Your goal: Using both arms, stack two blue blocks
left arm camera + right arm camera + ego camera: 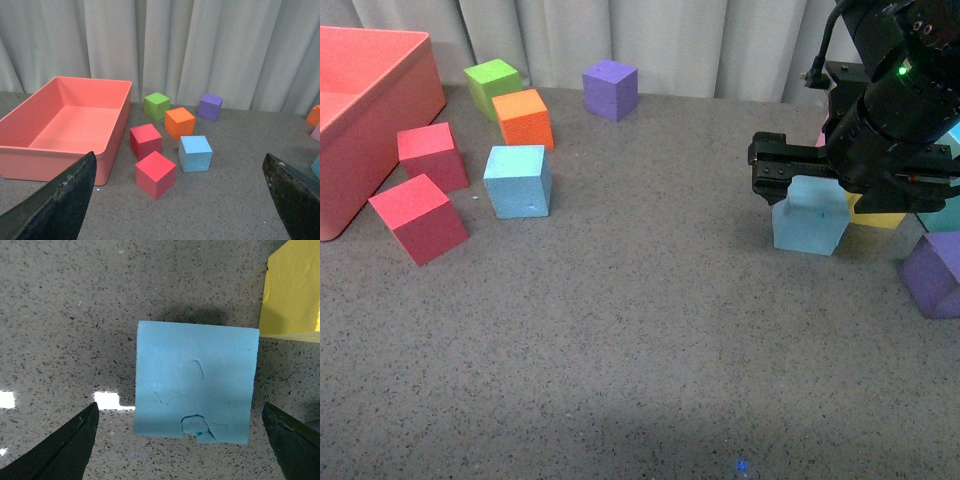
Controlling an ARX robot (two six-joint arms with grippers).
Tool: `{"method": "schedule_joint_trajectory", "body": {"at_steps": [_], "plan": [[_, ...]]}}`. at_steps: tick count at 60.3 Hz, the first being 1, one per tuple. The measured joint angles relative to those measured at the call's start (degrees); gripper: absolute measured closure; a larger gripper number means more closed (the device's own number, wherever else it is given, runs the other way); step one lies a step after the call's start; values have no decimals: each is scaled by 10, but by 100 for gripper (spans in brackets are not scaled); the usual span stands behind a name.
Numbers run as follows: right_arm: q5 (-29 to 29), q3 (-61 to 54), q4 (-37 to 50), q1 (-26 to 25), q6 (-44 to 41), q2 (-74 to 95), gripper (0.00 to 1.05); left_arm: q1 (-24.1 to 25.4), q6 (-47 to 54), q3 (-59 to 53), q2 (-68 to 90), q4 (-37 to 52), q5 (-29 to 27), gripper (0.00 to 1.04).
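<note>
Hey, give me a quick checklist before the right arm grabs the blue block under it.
1. Right gripper open: ok.
2. Blue block between its fingers: ok, though nearer one finger.
3. Fingers low enough to grip: cannot tell.
4. Yellow block clear of the grip: cannot tell, it sits very close.
5. Other blue block uncovered, on the table: ok.
6. Left gripper open: ok.

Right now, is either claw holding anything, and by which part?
Nothing is held. The right claw hangs open above a blue block, not touching its sides; the left claw is open and empty.
</note>
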Motion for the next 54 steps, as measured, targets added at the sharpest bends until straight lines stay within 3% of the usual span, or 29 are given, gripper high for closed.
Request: {"method": "schedule_joint_trajectory", "body": {"at_steps": [21,39,54], "plan": [[-2,45,-11,-10,-1,54,10,0,0,0,0,0,0,7],[-4,56,-20,-10,3,71,50,0,0,0,0,0,0,7],[-13,55,-11,-4,7,67,57,0,0,0,0,0,0,7]]}}
